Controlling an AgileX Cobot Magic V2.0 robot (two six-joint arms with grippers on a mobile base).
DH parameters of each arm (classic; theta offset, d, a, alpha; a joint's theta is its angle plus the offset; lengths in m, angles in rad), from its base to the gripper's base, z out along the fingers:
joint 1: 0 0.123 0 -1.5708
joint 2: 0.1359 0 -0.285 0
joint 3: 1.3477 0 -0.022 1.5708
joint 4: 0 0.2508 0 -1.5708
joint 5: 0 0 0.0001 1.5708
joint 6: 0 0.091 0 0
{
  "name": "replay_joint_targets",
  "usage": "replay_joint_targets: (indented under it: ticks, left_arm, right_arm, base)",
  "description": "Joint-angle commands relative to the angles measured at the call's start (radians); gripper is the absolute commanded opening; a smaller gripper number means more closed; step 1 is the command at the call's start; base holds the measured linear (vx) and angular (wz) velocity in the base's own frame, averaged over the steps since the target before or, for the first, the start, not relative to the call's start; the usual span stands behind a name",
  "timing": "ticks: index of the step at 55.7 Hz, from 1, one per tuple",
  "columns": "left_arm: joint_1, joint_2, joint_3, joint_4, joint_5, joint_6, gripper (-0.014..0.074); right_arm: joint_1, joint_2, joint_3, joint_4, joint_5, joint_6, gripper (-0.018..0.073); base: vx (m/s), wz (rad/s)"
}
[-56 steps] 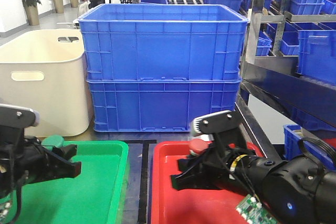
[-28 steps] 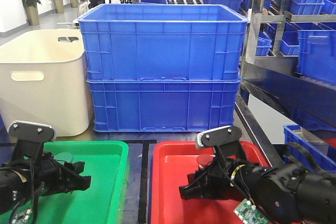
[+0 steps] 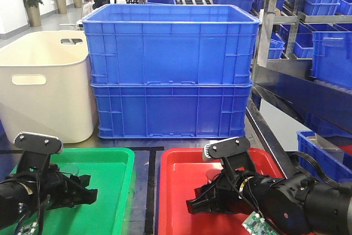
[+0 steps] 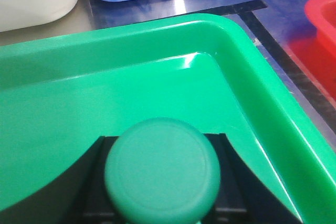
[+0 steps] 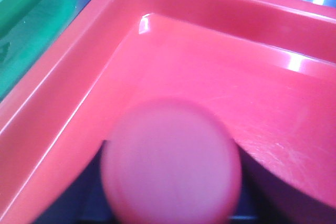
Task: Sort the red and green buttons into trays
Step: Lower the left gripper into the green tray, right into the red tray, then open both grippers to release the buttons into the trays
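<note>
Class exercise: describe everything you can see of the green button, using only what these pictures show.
The green button shows best in the left wrist view: a round, smooth, matte green mushroom cap, seen from above, filling the lower middle of the frame. Black parts flank it on both sides; whether they are its base or the left gripper's fingers cannot be told. It sits over the floor of the glossy green tray, near a rounded corner. In the front view the left arm partly hides it.

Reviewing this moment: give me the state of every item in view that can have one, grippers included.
green button: between the left gripper's jaws, over the green tray
red button: between the right gripper's jaws, over the red tray
green tray: visible floor bare
red tray: visible floor bare
left gripper: opening to release green button
right gripper: opening to release red button
</note>
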Motion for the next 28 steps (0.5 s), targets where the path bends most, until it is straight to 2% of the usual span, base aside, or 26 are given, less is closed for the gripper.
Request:
replay_joint_targets:
  ticks: [1, 8, 14, 28]
  left_arm:
    - [-0.006, -0.036, -0.035, -0.008, -0.084, 0.001, 0.0454]
    - [-0.006, -0.036, -0.035, -0.008, -0.084, 0.001, 0.0592]
    - [-0.006, -0.039, -0.035, -0.008, -0.083, 0.001, 0.0672]
    - [-0.006, -0.129, -0.035, -0.008, -0.097, -0.002, 0.0674]
  right_arm:
    - [-0.005, -0.043, -0.036, 0.003, -0.075, 0.004, 0.0544]
    - [-0.005, -0.043, -0.036, 0.003, -0.072, 0.004, 0.0629]
    - [-0.005, -0.050, -0.036, 0.003, -0.072, 0.004, 0.0645]
    - [-0.005, -0.126, -0.036, 0.002, -0.078, 0.003, 0.0607]
  base:
    - [0.00, 0.00]
    - [0.00, 0.00]
    - [0.00, 0.00]
    - [0.00, 0.00]
